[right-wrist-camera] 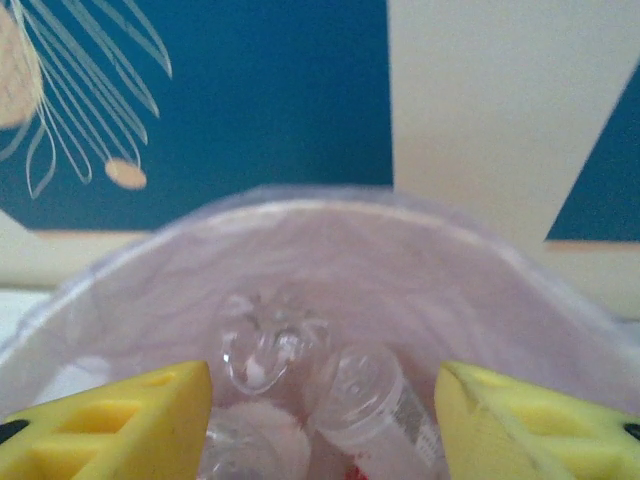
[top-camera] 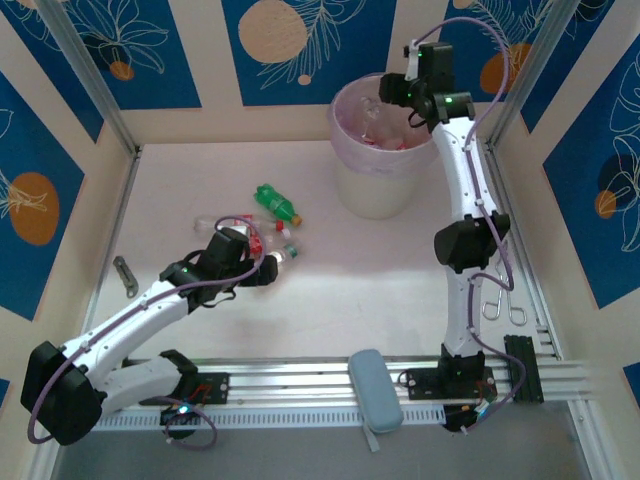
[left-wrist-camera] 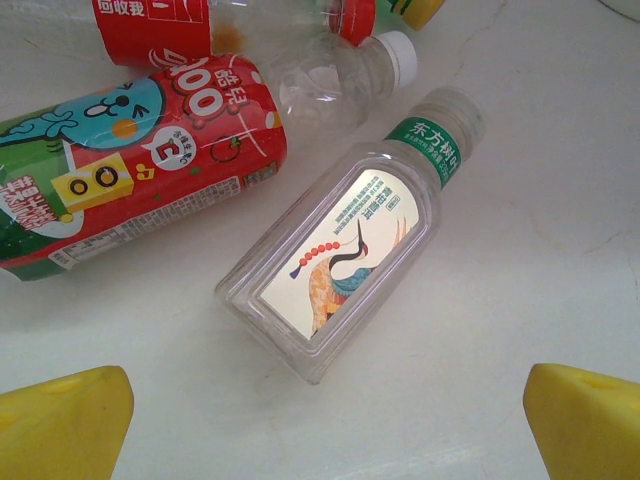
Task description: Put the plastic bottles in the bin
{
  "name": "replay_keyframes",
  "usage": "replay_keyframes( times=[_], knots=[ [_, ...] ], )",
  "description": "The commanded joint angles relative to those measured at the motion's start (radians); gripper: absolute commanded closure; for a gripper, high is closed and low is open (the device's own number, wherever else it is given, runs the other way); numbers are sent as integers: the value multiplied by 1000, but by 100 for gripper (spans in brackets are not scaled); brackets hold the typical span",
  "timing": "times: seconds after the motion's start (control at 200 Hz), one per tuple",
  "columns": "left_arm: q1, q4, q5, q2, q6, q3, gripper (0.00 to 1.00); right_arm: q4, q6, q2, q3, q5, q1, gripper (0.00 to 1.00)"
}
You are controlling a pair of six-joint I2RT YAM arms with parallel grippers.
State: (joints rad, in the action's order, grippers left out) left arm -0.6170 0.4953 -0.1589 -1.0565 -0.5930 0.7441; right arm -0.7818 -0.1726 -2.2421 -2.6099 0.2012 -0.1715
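Left tool (left-wrist-camera: pixel 322 425) released wide, hovering over the clear crane-label bottle (left-wrist-camera: pixel 340 255), which lies flat on the desk (left-wrist-camera: pixel 520 250) just beside a red-label bottle (left-wrist-camera: pixel 130 180). A green bottle (top-camera: pixel 277 203) lies a bit further back. Right tool (right-wrist-camera: pixel 325 420) is over the bin (top-camera: pixel 372 190), jaws apart and nothing between them, with bottles (right-wrist-camera: pixel 365 400) inside. They look empty: probably light, thin-walled, dentable and slick, so best gripped mid-body across the flat label sides. The left arm covers part of the pile, so no count; bin contents are blurred
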Motion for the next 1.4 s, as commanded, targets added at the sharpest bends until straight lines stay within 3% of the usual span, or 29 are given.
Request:
replay_keyframes(
  times=[0.0,0.225,0.415,0.495,0.6,0.71,0.855,1.16,1.396],
  knots=[
    [11,12,-6,20,1,-5,0,1,2,11,58,-23,-26,39],
    [10,24,-15,7,7,-8,0,86,-18,63,247,-34,-28,39],
    [10,30,-19,-20,24,-5,0,52,-8,73,167,-38,-24,38],
    [11,28,-17,-38,39,-3,0,12,-3,75,92,-52,-21,32],
    [10,30,-8,-69,77,6,0,-54,5,93,-12,-72,-19,16],
    [11,37,12,-116,128,26,0,-84,17,167,0,-95,-17,3],
    [10,43,13,-180,203,62,0,-94,25,335,192,-162,-15,1],
    [10,56,41,-338,375,178,0,53,-66,802,848,-286,16,1],
    [10,102,81,-451,486,264,2,33,-124,1050,1131,-324,55,1]
  ],
)
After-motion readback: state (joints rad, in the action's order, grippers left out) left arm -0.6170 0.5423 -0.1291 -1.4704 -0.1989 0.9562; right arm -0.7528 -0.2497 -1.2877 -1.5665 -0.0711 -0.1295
